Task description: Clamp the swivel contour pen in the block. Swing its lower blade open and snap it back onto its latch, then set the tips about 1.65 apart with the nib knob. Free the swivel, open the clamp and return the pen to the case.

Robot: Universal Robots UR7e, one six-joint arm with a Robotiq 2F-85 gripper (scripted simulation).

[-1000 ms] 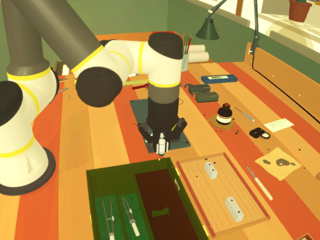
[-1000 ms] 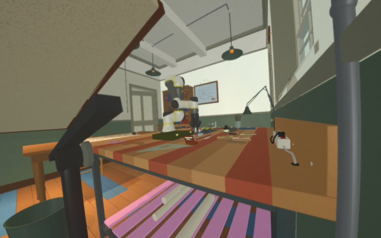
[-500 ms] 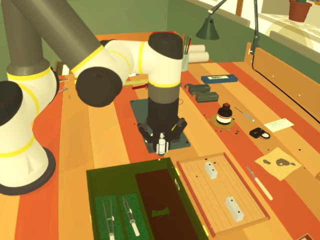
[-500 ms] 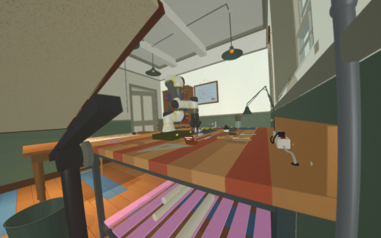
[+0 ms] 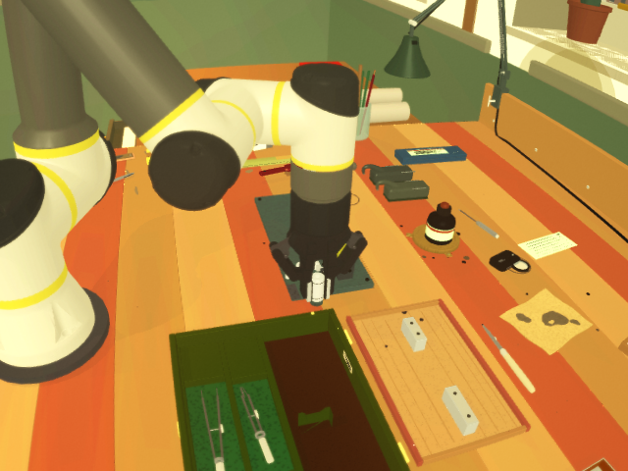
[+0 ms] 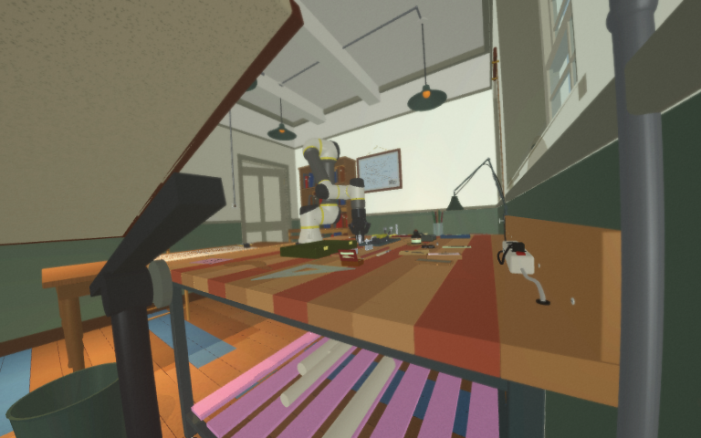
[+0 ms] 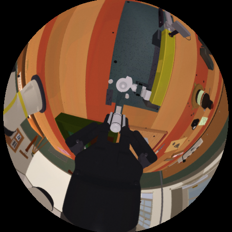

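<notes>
The clamp block is hidden behind my wrist from the side camera; in the wrist camera its yellow bar (image 7: pixel 164 68) lies along the right edge of the grey-green mat (image 5: pixel 314 243). My gripper (image 7: pixel 116 122) is closed on the white handle of the swivel contour pen (image 5: pixel 317 288), which lies along the mat's near end. The pen's pale metal head and knobs (image 7: pixel 125 85) lie beyond my fingers, beside the block's near end. The open green case (image 5: pixel 284 395) sits just in front of the mat, its long brown compartment holding only a small green clip.
The case's far wall (image 5: pixel 253 324) rises just in front of my fingers. Two drafting instruments (image 5: pixel 238 421) lie in the case's green pockets. A wooden tray with two white blocks (image 5: pixel 436 375) sits right of the case, an ink bottle (image 5: pixel 439 225) farther right.
</notes>
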